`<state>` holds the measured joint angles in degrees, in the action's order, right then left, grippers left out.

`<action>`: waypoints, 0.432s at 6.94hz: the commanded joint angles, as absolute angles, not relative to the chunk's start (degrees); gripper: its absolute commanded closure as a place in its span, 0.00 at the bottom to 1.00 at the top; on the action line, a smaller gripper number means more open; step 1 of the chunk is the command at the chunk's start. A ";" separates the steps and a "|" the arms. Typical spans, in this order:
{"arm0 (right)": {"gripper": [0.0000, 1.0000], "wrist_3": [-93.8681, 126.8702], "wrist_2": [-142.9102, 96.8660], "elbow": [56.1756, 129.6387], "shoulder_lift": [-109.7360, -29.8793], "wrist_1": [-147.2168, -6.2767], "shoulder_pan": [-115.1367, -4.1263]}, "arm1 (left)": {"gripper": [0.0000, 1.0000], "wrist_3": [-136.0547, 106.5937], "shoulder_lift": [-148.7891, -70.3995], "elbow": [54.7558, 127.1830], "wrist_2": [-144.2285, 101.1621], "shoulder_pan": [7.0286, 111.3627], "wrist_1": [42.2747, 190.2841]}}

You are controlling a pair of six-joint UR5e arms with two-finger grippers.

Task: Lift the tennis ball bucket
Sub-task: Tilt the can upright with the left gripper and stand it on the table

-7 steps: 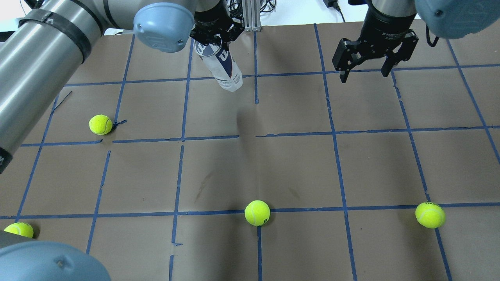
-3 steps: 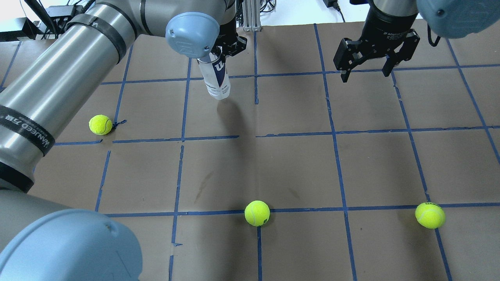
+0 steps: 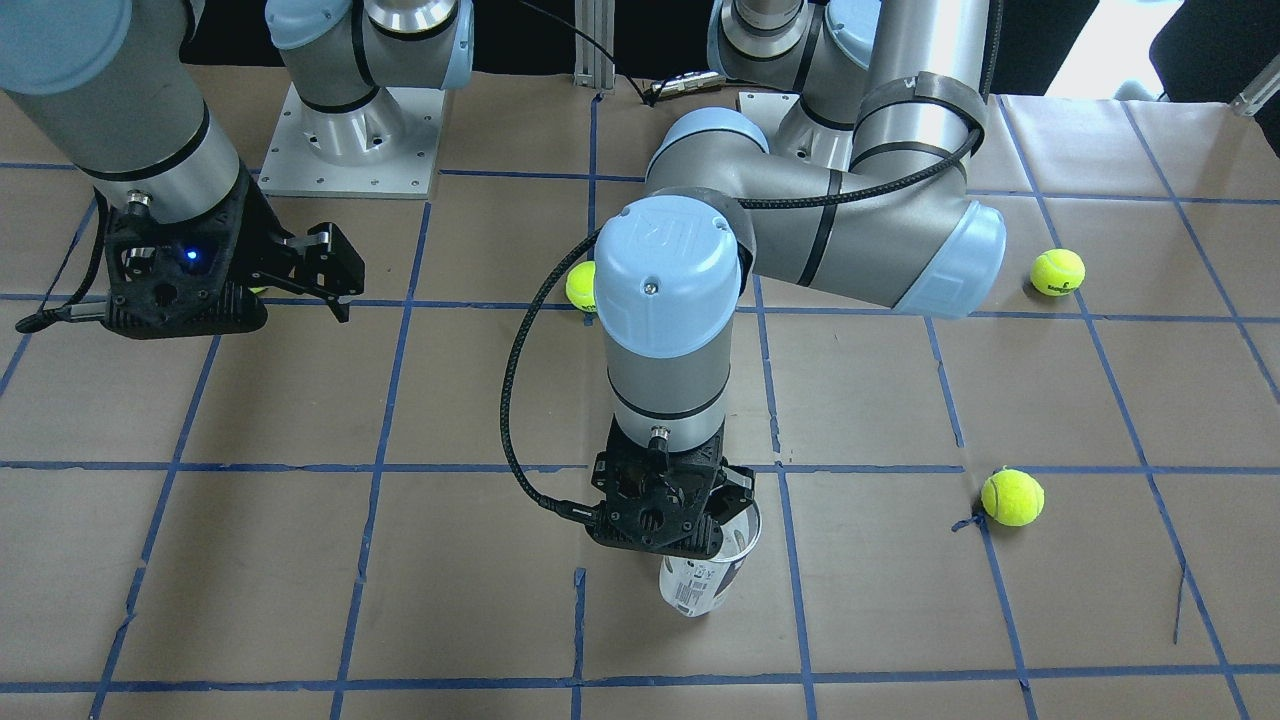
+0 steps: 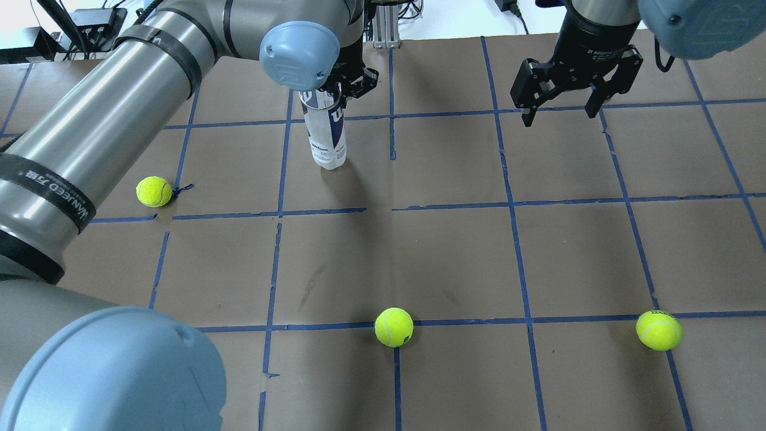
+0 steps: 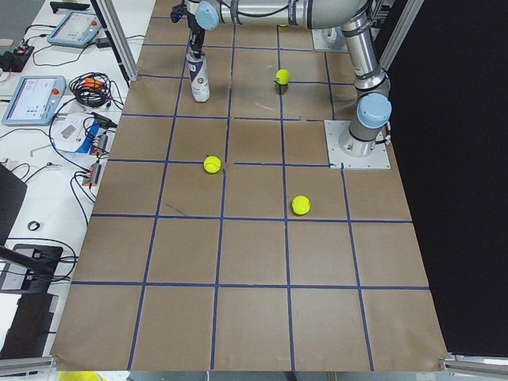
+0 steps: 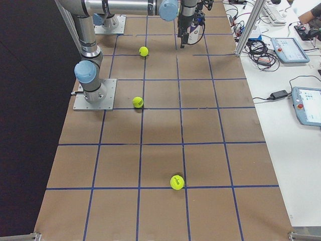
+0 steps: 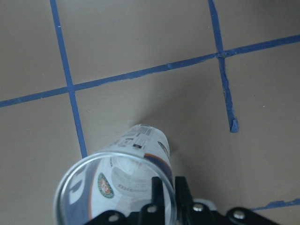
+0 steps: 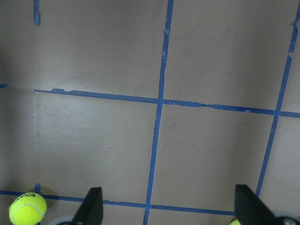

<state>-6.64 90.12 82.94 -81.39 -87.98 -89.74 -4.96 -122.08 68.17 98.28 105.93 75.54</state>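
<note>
While the left gripper (image 4: pixel 336 91) pinches the tennis ball bucket (image 4: pixel 326 137) by its rim, it is nearly upright. The right gripper (image 4: pixel 558 117) hovers spread wide, well apart.

Silver arms (image 4: pixel 90 120) with pale blue joint caps (image 4: pixel 299 48), black bands (image 4: pixel 185 63), black cable (image 3: pixel 512 390) and black right claw (image 4: pixel 559 115).
</note>
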 commanded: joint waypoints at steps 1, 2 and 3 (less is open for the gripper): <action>0.00 -6.59 90.00 82.88 -81.39 -87.98 -89.74 | 0.34 -4.92 -122.08 67.50 98.09 105.82 76.02; 0.00 -6.59 90.00 82.88 -81.39 -87.98 -89.74 | 0.23 -4.92 -121.56 67.33 97.39 105.56 76.03; 0.00 -6.68 90.00 82.97 -81.39 -87.98 -89.74 | 0.19 -4.92 -119.38 67.32 95.99 105.21 78.29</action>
